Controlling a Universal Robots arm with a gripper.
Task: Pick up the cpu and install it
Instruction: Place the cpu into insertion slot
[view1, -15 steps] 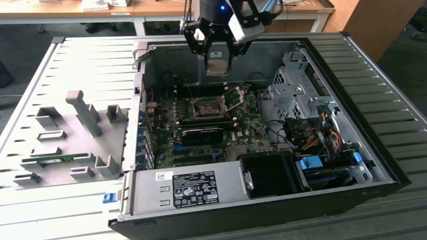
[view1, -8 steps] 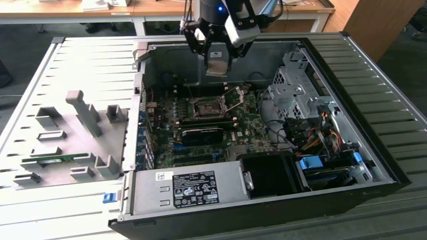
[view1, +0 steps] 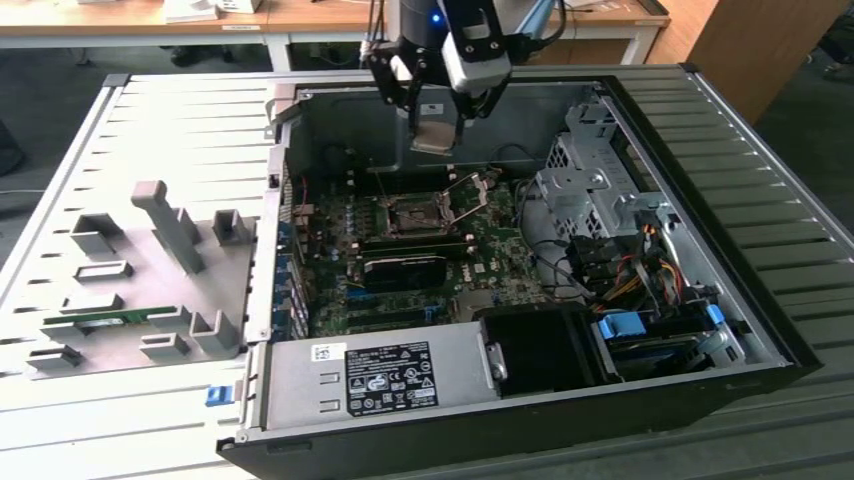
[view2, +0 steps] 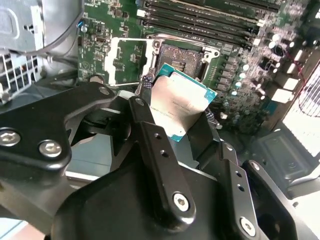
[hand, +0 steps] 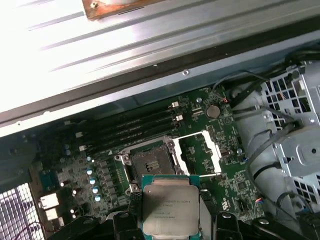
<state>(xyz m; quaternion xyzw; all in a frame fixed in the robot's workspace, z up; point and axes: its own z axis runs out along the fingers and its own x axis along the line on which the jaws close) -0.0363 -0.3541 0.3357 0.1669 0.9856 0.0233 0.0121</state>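
My gripper (view1: 437, 132) hangs over the back of the open computer case (view1: 747, 300), shut on the cpu (view1: 434, 138). The chip is a flat square with a silver-grey top. In the second wrist view the cpu (view2: 180, 102) sits tilted between the black fingers (view2: 149, 125), with the open socket (view2: 182, 57) on the green motherboard beyond it. In the first wrist view the cpu (hand: 170, 204) hovers just short of the socket (hand: 149, 162), whose metal load plate (hand: 200, 152) is swung open to the side. In the exterior view the socket (view1: 411, 213) lies below and in front of the gripper.
A grey fixture plate (view1: 134, 290) with upright holders lies at the exterior view's left, a green memory stick (view1: 107, 320) on it. Inside the case are a metal drive cage (view1: 594, 190), bundled cables (view1: 641, 265), a black fan shroud (view1: 541, 345) and a labelled metal box (view1: 387, 375).
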